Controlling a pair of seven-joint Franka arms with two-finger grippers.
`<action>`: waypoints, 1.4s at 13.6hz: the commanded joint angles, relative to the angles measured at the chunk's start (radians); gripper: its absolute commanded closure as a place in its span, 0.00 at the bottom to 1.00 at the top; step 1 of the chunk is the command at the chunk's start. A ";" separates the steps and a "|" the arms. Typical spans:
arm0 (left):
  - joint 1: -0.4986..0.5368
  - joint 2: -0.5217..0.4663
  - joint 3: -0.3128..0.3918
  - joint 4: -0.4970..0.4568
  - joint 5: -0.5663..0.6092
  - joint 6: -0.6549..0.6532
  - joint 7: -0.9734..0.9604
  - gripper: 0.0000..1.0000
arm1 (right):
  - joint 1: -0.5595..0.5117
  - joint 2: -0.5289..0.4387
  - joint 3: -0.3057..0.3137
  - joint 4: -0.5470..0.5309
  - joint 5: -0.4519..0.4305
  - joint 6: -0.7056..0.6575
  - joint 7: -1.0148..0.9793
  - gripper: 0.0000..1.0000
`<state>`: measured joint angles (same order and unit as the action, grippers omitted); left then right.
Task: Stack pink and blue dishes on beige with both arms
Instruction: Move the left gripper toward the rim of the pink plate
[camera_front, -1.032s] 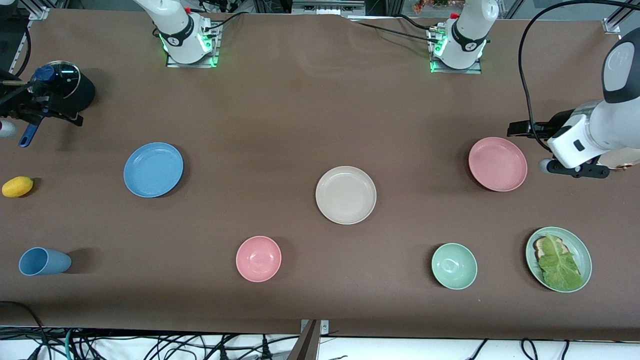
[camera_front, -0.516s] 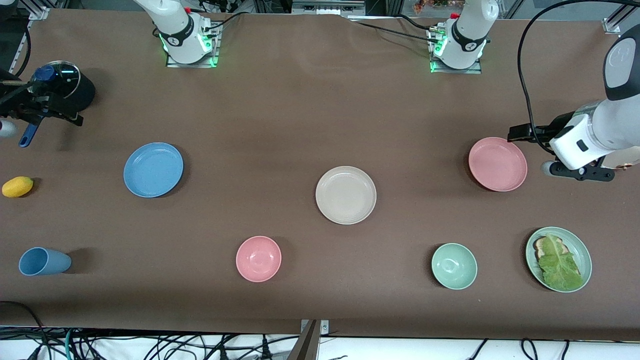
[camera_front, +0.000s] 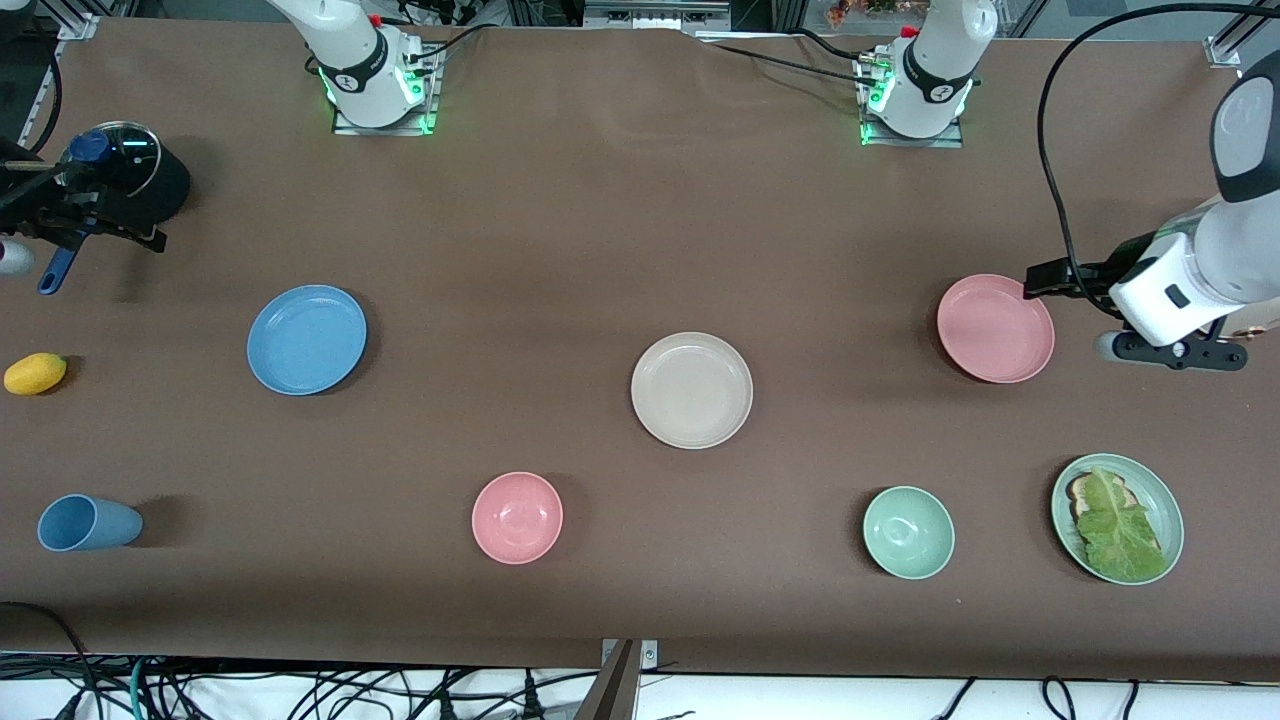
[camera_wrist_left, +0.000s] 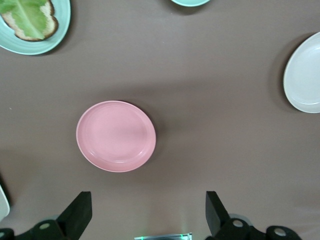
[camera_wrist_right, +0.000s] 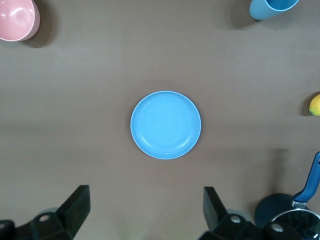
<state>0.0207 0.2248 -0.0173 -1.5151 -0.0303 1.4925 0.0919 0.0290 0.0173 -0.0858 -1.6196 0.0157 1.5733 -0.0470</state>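
The sky-blue plate lies toward the right arm's end of the table, the beige plate near the middle, and the pink plate toward the left arm's end. All three are apart and bare. My left gripper hangs open high over the table beside the pink plate, with nothing between its fingers. Its arm comes in over the table's end. Well above the table near the blue plate, my right gripper is open and holds nothing.
A pink bowl, a green bowl and a green plate with lettuce lie nearer the front camera. A blue cup, a lemon and a lidded black pot sit at the right arm's end.
The left arm's hand has shifted slightly along the pink plate's side, toward the front camera. The right arm and all the dishes have not moved.
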 joint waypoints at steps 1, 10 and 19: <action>-0.004 -0.025 0.095 -0.092 -0.069 0.099 0.145 0.00 | -0.011 -0.008 0.011 0.007 -0.013 -0.016 -0.010 0.00; 0.030 -0.013 0.234 -0.327 -0.166 0.382 0.469 0.00 | -0.011 -0.008 0.011 0.007 -0.013 -0.018 -0.010 0.00; 0.186 0.152 0.247 -0.379 -0.345 0.538 0.776 0.00 | -0.011 -0.008 0.011 0.007 -0.011 -0.018 -0.010 0.00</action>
<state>0.1793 0.3304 0.2328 -1.9026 -0.3179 2.0021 0.7868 0.0290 0.0173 -0.0858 -1.6196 0.0157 1.5718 -0.0474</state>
